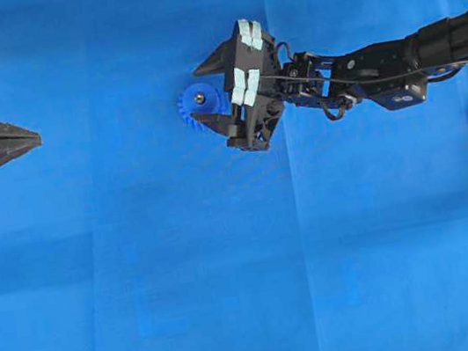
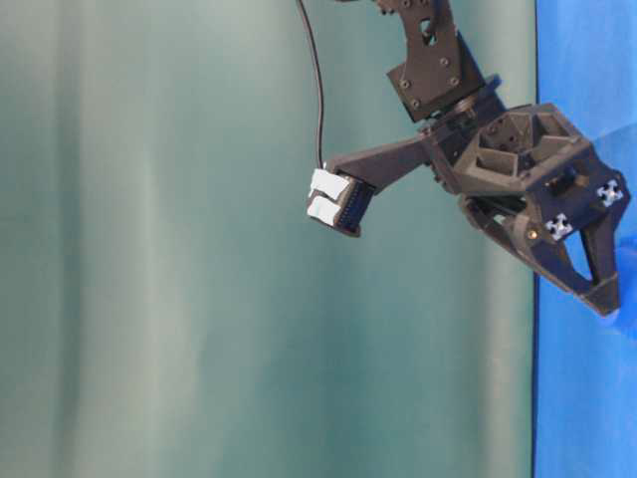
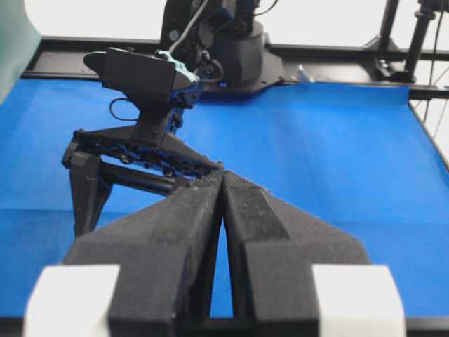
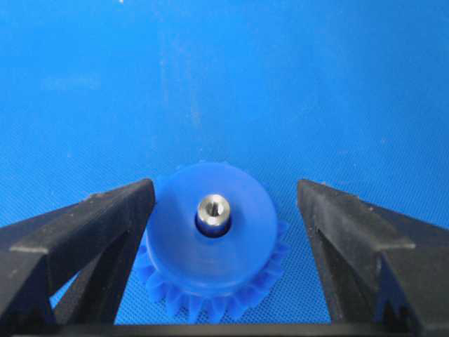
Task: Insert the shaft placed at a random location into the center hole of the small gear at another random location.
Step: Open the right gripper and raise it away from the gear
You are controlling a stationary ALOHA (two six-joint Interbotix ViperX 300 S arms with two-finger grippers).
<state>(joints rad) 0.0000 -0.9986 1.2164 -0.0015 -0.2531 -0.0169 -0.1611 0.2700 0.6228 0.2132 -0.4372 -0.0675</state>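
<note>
Right wrist view shows the right gripper [image 4: 223, 210] with jaws spread wide, gripping nothing, either side of the small gear [image 4: 210, 242]; the shaft [image 4: 213, 209] stands upright in the center hole [image 4: 200, 223]. Overhead, that arm reaches in from 3 o'clock, wrist tilted down, the gear at its 9 o'clock tips. Far at 9 o'clock over the blue surface [image 1: 236, 300], the left gripper [image 1: 32, 136] has its jaws closed, empty.

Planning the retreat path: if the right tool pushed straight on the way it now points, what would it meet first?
Probably the small gear with the shaft standing in its center: it lies between the right tool's open fingers, directly ahead and below. Exact height above it is unclear.
</note>
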